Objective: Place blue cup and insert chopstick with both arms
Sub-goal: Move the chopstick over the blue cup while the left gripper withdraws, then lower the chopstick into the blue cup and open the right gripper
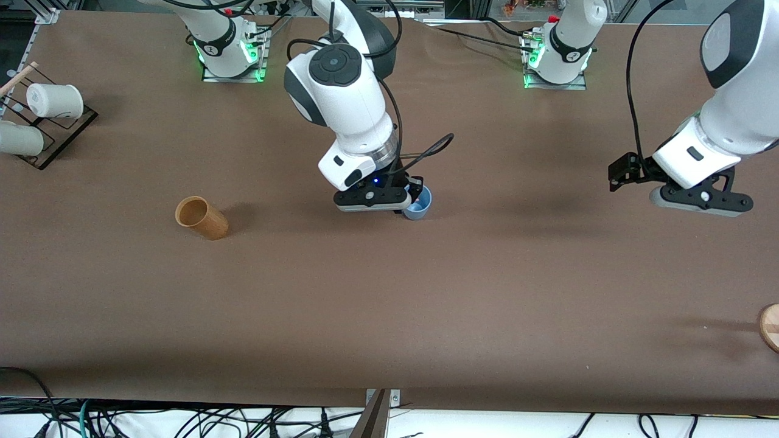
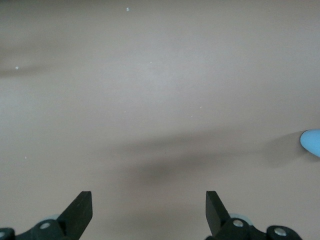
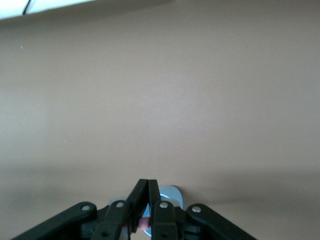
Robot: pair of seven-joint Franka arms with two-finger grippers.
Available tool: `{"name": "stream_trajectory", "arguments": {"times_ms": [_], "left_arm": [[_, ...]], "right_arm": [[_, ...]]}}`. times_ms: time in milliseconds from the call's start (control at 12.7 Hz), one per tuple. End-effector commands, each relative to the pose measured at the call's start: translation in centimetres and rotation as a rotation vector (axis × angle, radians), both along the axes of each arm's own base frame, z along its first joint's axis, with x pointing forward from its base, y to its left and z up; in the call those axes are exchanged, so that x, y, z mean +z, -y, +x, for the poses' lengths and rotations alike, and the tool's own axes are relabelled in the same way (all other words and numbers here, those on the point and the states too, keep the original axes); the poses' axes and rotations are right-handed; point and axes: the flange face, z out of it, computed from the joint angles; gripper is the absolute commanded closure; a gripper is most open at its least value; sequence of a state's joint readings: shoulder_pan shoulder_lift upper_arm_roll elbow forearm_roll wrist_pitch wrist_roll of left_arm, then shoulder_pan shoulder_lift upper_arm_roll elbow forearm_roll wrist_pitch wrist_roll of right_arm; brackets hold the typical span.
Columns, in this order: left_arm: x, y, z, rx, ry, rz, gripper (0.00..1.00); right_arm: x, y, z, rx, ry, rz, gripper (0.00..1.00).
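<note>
The blue cup stands upright in the middle of the table. My right gripper is right over it, fingers pointing down at its mouth. In the right wrist view the right gripper is shut on the pink chopstick, of which only a short bit shows between the fingers, with the cup's rim just below. My left gripper hangs open and empty over bare table toward the left arm's end. The left wrist view shows its open fingers and the cup's edge.
A tan-brown cup stands upright toward the right arm's end. A black wire rack with white cups stands at that end's corner. A round wooden object lies at the edge at the left arm's end.
</note>
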State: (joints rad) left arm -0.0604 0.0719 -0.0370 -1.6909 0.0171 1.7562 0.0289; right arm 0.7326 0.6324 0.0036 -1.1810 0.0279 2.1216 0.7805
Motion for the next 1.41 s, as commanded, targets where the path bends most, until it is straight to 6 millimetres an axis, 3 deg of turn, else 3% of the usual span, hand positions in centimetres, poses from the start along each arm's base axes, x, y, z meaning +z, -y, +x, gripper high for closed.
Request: {"name": "stream_trajectory", "arguments": {"times_ms": [0,157,236,314,393,471,707,785,1021,1335], "left_arm": [[-0.4,-1.9,-2.2,0.021,0.014,-0.055,0.0],[0.5,-1.4,-2.9,0.015,0.0,-0.054,0.0],[0.9,-1.2,-2.9,0.008,-0.007,-0.054,0.0],[1.3,-1.2,-2.7,0.008,0.001,-0.053,0.0],[1.1,-1.3,-2.6,0.009,-0.002,-0.053,0.0],[1.2,-1.3,-2.6,0.009,0.001,-0.052,0.0],[2.0,-1.1,-2.2,0.004,0.021,-0.046,0.0],[1.9,-1.0,-1.8,0.001,0.021,-0.046,0.0],[2.2,-0.9,-1.9,0.0,0.021,-0.048,0.0],[2.2,-0.9,-1.9,-0.002,0.02,-0.048,0.0]], "right_arm": [[-0.7,-0.2,-0.5,-0.008,-0.002,-0.021,0.95],[-1.1,-0.3,-0.6,-0.005,-0.004,-0.03,0.95],[-1.6,-0.3,-0.8,-0.002,-0.009,-0.038,0.88],[-1.9,-0.3,-0.8,-0.003,-0.013,-0.04,0.75],[-1.9,-0.3,-0.8,-0.002,-0.014,-0.039,0.31],[-1.7,-0.2,-0.7,0.0,-0.011,-0.039,0.01],[0.3,0.9,-0.4,-0.001,-0.002,-0.036,0.0],[1.3,2.3,0.2,-0.012,-0.015,-0.052,0.0],[5.6,9.7,1.8,0.05,-0.083,-0.123,0.0],[10.6,22.9,2.0,0.182,-0.205,-0.194,0.0]]}}
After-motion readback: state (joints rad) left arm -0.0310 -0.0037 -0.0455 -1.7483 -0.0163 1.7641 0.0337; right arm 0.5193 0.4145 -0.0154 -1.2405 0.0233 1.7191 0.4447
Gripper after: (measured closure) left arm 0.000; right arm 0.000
